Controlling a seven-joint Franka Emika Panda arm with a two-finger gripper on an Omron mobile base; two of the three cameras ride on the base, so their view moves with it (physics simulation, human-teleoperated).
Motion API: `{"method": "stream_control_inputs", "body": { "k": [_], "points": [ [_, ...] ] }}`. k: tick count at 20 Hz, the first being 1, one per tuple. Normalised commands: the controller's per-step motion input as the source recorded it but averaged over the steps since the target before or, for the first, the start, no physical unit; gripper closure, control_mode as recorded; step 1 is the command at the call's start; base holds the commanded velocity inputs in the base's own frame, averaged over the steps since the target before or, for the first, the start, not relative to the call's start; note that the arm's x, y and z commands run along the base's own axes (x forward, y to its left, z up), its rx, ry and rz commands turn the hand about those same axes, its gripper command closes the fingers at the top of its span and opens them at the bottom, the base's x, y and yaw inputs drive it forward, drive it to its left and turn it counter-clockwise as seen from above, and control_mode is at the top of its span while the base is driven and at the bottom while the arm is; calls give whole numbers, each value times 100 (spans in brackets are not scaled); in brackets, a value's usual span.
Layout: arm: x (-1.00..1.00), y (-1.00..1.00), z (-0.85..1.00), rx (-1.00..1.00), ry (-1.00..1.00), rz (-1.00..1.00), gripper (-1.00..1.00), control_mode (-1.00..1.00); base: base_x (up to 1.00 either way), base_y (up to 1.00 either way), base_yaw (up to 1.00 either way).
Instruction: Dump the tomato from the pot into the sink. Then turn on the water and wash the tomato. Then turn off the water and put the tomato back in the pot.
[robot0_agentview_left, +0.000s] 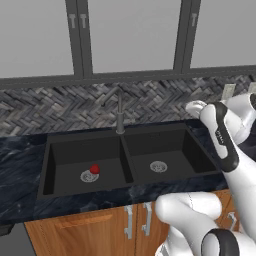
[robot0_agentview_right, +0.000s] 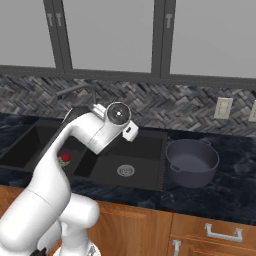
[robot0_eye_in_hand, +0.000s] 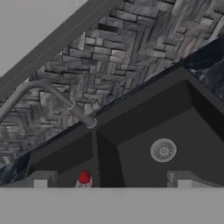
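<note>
Beside one drain (robot0_agentview_left: 89, 176) lies one tomato (robot0_agentview_left: 94, 169); two basins; one pot (robot0_agentview_right: 192, 162).

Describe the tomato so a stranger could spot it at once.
Find the black double-basin sink set in the dark marble counter. Look in its left basin, beside the round silver drain. The tomato is the small glossy red ball there, the only bright colour in the sink.

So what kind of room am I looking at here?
A simulated home kitchen, by the look of it: a black double-basin sink with a faucet set in a dark marble counter, a herringbone tile backsplash, and wooden cabinets below.
</note>
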Motion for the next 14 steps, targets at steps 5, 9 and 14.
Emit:
{"method": "stream_control_inputs", "body": {
  "k": [5,9,14],
  "points": [
    [11,69,0,-11,-3,18,-100,-100,0,0,0],
    [28,32,0,-15,0,36,-100,-100,0,0,0],
    [22,8,0,-14,0,49,-100,-100,0,0,0]
  ]
}}
